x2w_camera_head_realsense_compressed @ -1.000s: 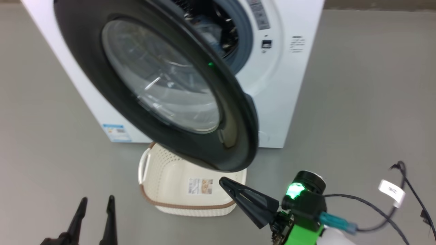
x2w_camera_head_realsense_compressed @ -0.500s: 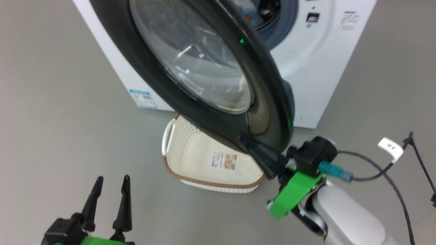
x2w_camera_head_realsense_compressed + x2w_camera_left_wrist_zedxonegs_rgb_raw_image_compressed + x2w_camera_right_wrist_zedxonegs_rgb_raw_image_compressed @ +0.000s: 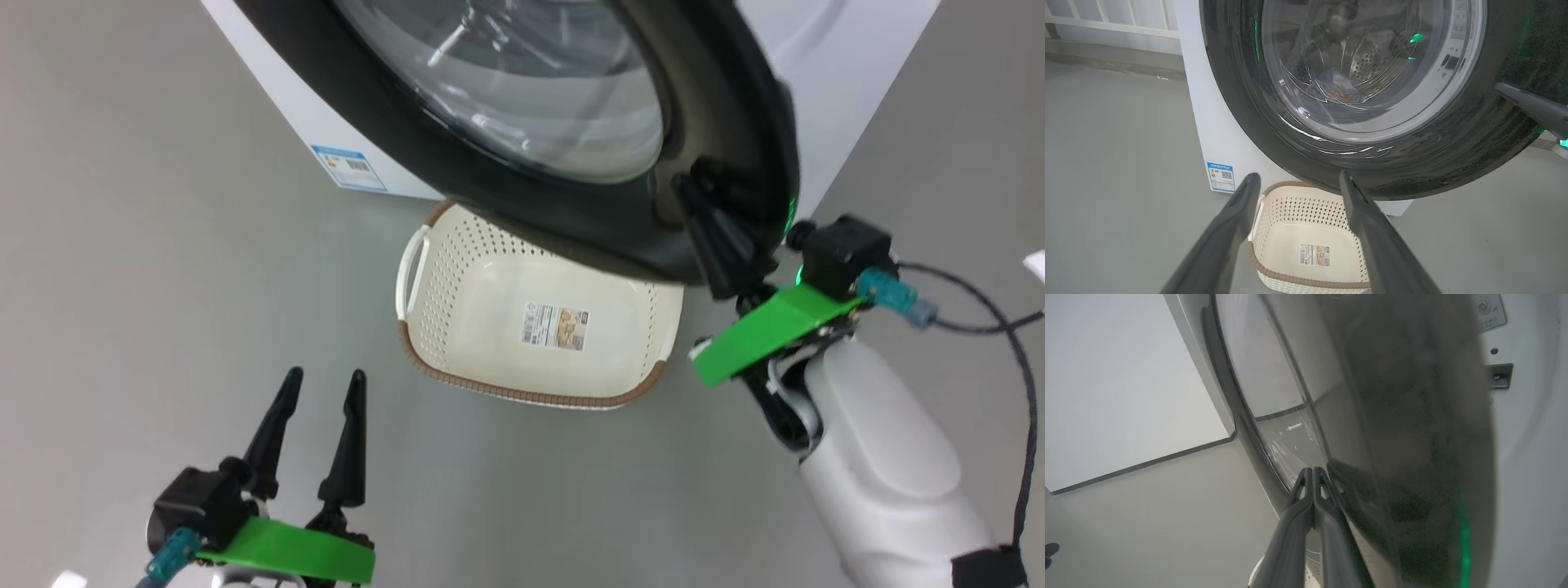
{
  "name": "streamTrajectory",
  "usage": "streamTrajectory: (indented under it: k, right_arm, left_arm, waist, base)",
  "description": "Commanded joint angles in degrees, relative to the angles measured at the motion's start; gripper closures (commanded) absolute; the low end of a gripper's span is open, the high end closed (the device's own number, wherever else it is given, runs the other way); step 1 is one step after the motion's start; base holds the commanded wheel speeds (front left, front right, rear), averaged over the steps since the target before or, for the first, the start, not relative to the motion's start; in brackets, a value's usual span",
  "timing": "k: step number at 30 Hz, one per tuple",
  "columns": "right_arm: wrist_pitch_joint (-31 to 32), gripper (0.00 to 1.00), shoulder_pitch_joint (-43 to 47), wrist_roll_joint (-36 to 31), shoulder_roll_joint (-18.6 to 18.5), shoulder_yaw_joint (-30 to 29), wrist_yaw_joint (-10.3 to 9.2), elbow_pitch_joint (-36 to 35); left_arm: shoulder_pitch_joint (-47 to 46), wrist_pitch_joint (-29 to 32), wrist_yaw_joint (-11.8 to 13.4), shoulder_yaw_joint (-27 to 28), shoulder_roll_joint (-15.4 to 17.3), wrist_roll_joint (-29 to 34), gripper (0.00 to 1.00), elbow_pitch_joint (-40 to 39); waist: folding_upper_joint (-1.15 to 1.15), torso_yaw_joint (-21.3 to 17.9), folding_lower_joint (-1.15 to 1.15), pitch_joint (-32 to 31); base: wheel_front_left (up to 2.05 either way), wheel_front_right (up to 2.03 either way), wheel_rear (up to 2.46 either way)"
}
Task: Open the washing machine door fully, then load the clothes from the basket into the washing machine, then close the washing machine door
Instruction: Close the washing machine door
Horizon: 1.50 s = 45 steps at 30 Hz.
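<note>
- Touching the lower rim of the washing machine door (image 3: 571, 237), the right gripper (image 3: 687, 192) was found with fingers together — a second earlier it had been held clear, near the basket (image 3: 522, 398).
- Closing was judged under way: the basket was found empty, the clothes (image 3: 1337, 87) seen through the glass.
- The left gripper (image 3: 324, 377) was held spread, well apart from the door.

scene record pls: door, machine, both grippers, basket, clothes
door: large round glossy black washing machine door, ajar, not latched
machine: big white front-loading washing machine
right gripper: shut, tip against the door's outer face near its rim
left gripper: open, holding nothing, over grey floor
basket: small cream-white perforated plastic basket, empty, on floor below door
clothes: light blue printed garments, inside steel drum, seen through door
</note>
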Motion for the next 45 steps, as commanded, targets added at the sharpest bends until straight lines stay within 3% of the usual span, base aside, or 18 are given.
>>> streamTrajectory:
  k: [1,28,35,45]
  right_arm:
    - [-0.3,1.00,-2.8,-0.8,1.1,-0.4,0.01,-0.6]
    - [-0.3,1.00,-29.0,-6.0,-2.8,-9.9,0.01,10.0]
    - [-0.3,1.00,-29.5,-6.4,-3.1,-10.4,0.01,10.4]
    - [-0.3,1.00,-21.3,-4.1,-3.2,-5.9,0.01,8.7]
  left_arm:
    - [-2.2,-0.5,-0.2,1.1,0.8,-0.4,0.00,-1.0]
    - [-9.1,-0.5,-0.2,-2.8,0.6,-4.1,0.00,-2.1]
    - [-9.5,-0.5,-0.2,-2.5,0.6,-4.0,0.00,-2.2]
    - [-7.9,-0.5,-0.2,-0.3,0.6,-2.9,0.00,-2.1]
  waist:
    - [0.00,-0.1,0.00,2.4]
    - [0.00,1.9,0.00,12.7]
    - [0.00,1.6,0.00,12.5]
    - [0.00,-0.5,0.00,8.6]
  base:
    - [0.00,0.00,0.00]
    - [0.00,0.00,0.00]
    - [0.00,0.00,0.00]
    - [0.00,0.00,0.00]
